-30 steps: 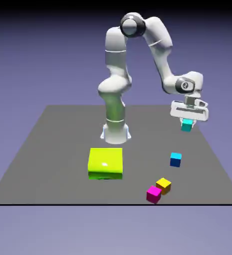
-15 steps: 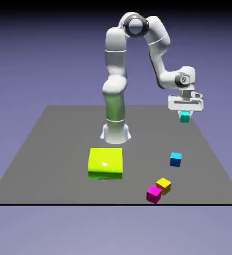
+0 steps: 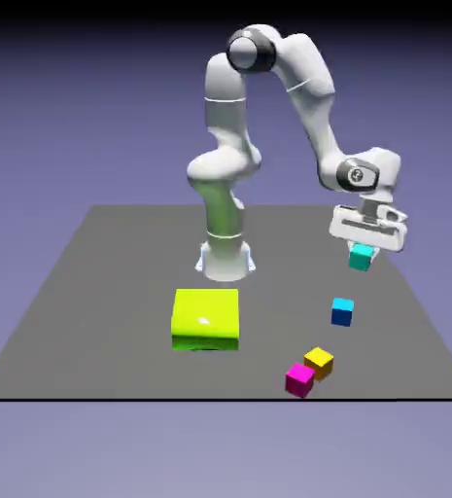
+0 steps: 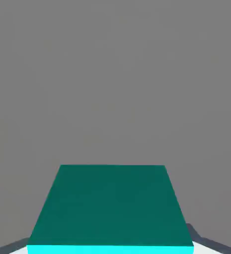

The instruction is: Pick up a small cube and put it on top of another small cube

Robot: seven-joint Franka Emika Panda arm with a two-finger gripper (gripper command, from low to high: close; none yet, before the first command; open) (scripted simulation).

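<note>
Since the earlier frames, your tool [image 3: 365, 245] has swung back toward the exterior view's right and dropped lower, after sitting higher and further back half a second ago; the cubes on the bench [image 3: 103, 282] have not shifted. Note that the tool is clamped on the turquoise cube [image 3: 362, 257], which hangs clear of the bench, above and slightly to the exterior view's right of the blue cube [image 3: 342, 311]; the two are apart. In the hand view the turquoise cube [image 4: 111, 206] fills the lower middle, dark teal on its large face with a bright cyan strip along the bottom edge; only bare grey bench [image 4: 112, 74] shows beyond it, and the blue cube does not appear in that view. Observe the lime-green block [image 3: 206, 318] lying near the robot base, well to the exterior view's left of the blue cube; the yellow cube [image 3: 319, 362] and magenta cube [image 3: 300, 378] sit touching at the near edge.
</note>
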